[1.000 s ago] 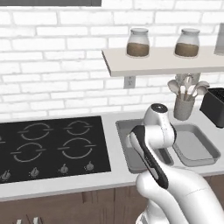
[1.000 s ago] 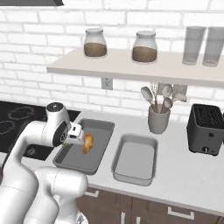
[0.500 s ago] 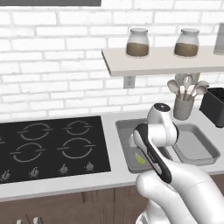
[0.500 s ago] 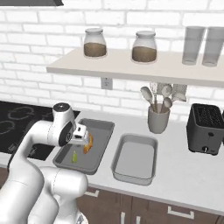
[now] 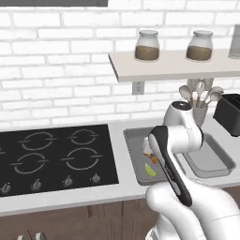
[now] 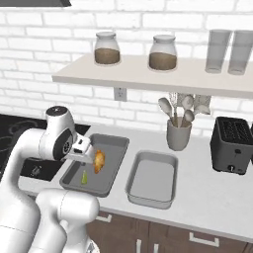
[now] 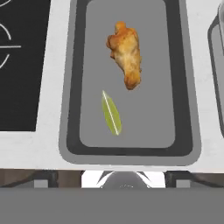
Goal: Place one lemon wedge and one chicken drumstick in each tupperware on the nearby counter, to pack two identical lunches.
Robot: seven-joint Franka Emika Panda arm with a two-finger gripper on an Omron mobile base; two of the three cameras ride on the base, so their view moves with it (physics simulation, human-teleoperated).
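Observation:
The darker tupperware (image 7: 70,87) lies right below my hand. In it are a golden-orange chicken drumstick (image 7: 126,54) and, just nearer the front rim, a yellow-green lemon wedge (image 7: 111,113). My gripper (image 7: 113,177) hovers above the tray's front end, open, with nothing between its fingers. From the right base view the gripper (image 6: 85,150) hangs over the dark tupperware (image 6: 116,143), beside the drumstick (image 6: 99,161) and above the wedge (image 6: 84,177). The lighter tupperware (image 6: 148,197) stands to its right with nothing in it. The arm partly hides the drumstick (image 5: 147,152); the wedge (image 5: 150,170) shows.
A black hob (image 5: 51,157) is set in the counter (image 5: 70,194) left of the trays. Behind the lighter tray stand a utensil holder (image 6: 178,133) and a black toaster (image 6: 234,143). A white wall shelf (image 6: 148,79) with jars hangs overhead.
The gripper has gone from nearly shut to wide open. The lemon wedge has been let go and now lies in the darker tray near the drumstick.

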